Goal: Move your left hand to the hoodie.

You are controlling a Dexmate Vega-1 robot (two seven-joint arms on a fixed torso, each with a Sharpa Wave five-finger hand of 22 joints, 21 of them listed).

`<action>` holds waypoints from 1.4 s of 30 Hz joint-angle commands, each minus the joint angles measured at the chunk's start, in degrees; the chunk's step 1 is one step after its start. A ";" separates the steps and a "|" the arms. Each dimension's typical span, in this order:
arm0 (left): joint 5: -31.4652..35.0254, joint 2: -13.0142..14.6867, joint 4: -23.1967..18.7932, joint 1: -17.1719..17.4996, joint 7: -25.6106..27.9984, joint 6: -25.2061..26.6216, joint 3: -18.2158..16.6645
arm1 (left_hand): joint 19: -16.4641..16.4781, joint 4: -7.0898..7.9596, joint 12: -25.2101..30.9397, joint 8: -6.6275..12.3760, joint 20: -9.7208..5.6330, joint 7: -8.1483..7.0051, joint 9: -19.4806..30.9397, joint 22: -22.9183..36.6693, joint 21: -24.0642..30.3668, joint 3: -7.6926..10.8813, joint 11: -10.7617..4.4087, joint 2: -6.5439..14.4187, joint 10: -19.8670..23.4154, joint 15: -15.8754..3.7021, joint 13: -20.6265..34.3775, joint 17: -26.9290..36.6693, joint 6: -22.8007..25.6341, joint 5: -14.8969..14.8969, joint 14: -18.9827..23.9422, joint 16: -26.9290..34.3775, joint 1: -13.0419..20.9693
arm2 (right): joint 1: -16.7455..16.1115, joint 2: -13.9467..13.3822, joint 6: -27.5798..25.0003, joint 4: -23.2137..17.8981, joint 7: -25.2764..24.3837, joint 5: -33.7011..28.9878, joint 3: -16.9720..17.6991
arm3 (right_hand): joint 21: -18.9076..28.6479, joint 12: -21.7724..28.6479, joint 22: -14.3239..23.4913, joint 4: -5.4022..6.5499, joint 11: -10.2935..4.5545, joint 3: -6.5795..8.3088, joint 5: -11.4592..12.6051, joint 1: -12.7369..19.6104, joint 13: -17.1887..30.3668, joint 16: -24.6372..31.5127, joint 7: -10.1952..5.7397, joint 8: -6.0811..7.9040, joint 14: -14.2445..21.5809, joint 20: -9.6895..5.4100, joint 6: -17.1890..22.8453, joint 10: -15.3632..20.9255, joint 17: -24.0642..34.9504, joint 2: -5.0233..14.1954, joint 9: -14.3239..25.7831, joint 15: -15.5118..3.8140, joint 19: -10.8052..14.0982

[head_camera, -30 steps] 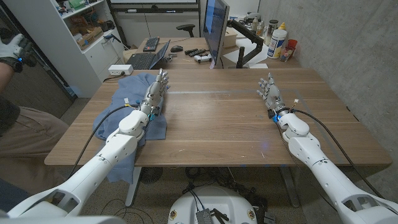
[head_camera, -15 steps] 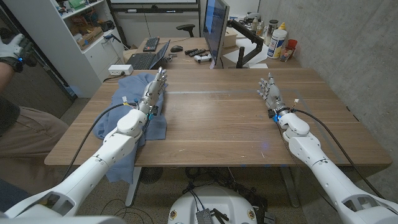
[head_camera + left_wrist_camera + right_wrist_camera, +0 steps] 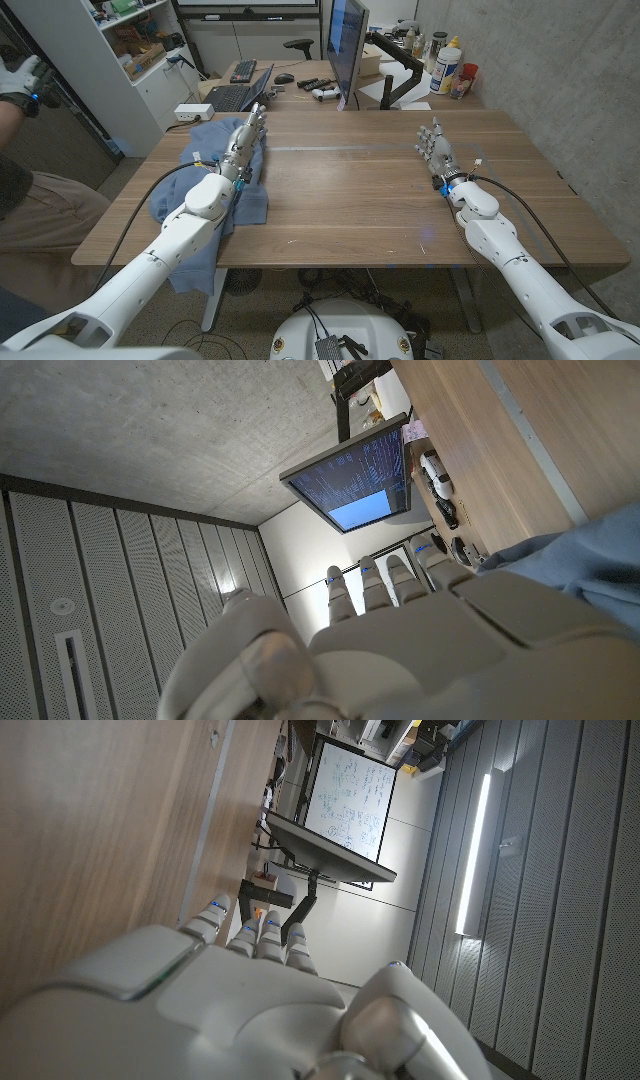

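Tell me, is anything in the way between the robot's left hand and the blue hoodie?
No, nothing visible is in the way. The left hand is already over the hoodie, fingers stretched out along it.

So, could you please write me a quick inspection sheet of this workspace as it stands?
Surface: brown wooden table, bare in the middle.
Job's things: crumpled blue fabric hoodie on the table's left side, draping over the edge.
Clutter: nothing seen on the table.
Hands: left hand over the hoodie, fingers extended; right hand open, holding nothing.
Cables: black cable along the left arm.
Surroundings: computer monitor behind; a person's arm at left edge.
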 commanded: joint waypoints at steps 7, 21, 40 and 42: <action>4.48 1.10 -3.53 2.24 3.26 0.31 -1.03 | 0.08 -0.44 0.11 0.28 0.25 -0.35 0.30 0.20 0.18 -0.06 0.16 0.03 0.17 -0.96 0.18 0.28 0.18 0.15 -0.67 0.20 0.72 | -0.39 -0.18 0.49 0.55 0.89 0.40 0.37 | 0.51 0.45 0.26 0.22 0.35 0.03 0.20 0.30 0.14 0.24 -0.25 0.49 -0.42 0.07 0.40 0.69 0.25 0.38 0.32 0.18 -0.13; 9.82 2.20 -7.22 4.33 6.11 0.97 -1.90 | -0.24 -0.55 0.06 0.24 0.39 -0.44 0.30 0.20 0.07 0.01 0.08 0.06 0.08 -0.99 0.18 0.28 0.13 0.11 -1.06 0.11 0.83 | -1.40 -0.50 0.81 0.19 1.04 0.67 0.77 | 0.55 0.70 0.27 0.20 0.19 0.05 0.17 0.31 0.15 0.28 -0.28 0.44 -0.31 0.07 0.38 1.40 0.25 0.42 0.32 -0.05 -0.07; 10.05 1.67 -7.74 6.13 6.69 0.82 -4.25 | -0.52 -0.67 -0.01 0.24 0.44 -0.43 0.30 0.20 0.01 0.10 -0.01 0.11 -0.08 -0.77 0.18 0.29 0.14 0.05 -1.47 0.07 0.94 | -1.20 -0.85 0.34 -0.43 0.68 0.23 0.42 | 0.54 0.69 0.27 0.15 0.29 0.06 0.14 0.32 0.16 0.26 -0.33 0.40 -0.36 0.12 0.44 1.53 0.25 0.43 0.32 0.05 -0.12; 9.71 1.72 -8.17 6.50 6.78 1.14 -4.72 | -0.53 -0.68 0.00 0.24 0.45 -0.43 0.30 0.20 0.01 0.11 0.12 0.12 -0.06 -0.80 0.18 0.29 0.15 0.04 -1.47 0.08 0.95 | -0.91 -0.85 0.37 -0.23 0.73 0.01 0.24 | 0.54 0.68 0.27 0.15 0.30 0.07 0.14 0.32 0.16 0.26 -0.33 0.39 -0.36 0.14 0.43 1.52 0.25 0.44 0.32 0.04 -0.13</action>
